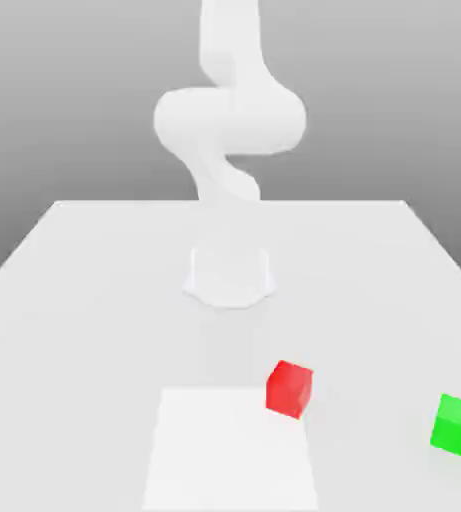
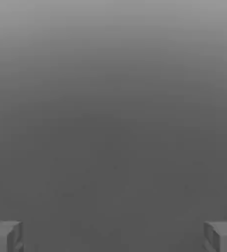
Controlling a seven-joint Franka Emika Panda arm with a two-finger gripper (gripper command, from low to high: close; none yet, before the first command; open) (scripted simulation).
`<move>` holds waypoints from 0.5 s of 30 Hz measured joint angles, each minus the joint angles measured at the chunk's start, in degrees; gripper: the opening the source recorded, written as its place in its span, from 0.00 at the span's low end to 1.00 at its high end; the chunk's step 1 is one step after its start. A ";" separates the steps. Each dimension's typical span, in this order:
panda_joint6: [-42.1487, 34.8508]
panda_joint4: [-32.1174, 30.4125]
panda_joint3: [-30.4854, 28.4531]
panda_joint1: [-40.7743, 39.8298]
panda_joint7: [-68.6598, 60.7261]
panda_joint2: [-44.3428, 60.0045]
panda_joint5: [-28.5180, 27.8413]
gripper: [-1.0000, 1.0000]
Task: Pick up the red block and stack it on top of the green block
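White table (image 1: 74, 300), red block (image 1: 289, 388), green block (image 1: 456, 425)

No readable text, labels, brands, numbers or signs anywhere. Red block (image 1: 290, 388) and green block (image 1: 456, 425) have plain faces; desk (image 1: 94, 300) surface has a lighter white patch.

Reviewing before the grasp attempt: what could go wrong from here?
The red block sits turned at an angle, so the open gripper may close on its corners and twist it. The green block is near the exterior view's right edge; a slightly off placement could knock it aside.
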 joint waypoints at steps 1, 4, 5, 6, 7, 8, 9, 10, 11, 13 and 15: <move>1.37 -1.72 1.16 -0.32 1.84 1.79 0.09 0.50; 5.33 -6.73 4.36 -1.21 7.17 7.04 0.43 0.50; 6.64 -8.39 5.34 -1.47 8.93 8.77 0.55 0.50; 7.94 -10.05 6.28 -1.70 10.69 10.50 0.67 0.50; 9.24 -11.72 7.21 -1.94 12.43 12.24 0.84 0.50; 10.55 -13.40 8.13 -2.17 14.19 13.99 1.02 0.50; 11.86 -15.11 9.05 -2.40 15.94 15.77 1.24 0.50; 13.21 -16.85 9.91 -2.56 17.74 17.58 1.47 0.50; 14.59 -18.62 10.59 -2.54 19.61 19.46 1.67 0.50; 17.51 -22.31 12.17 -2.62 23.34 23.41 2.36 0.50; 20.75 -26.23 13.56 -2.33 27.18 27.81 3.43 0.50</move>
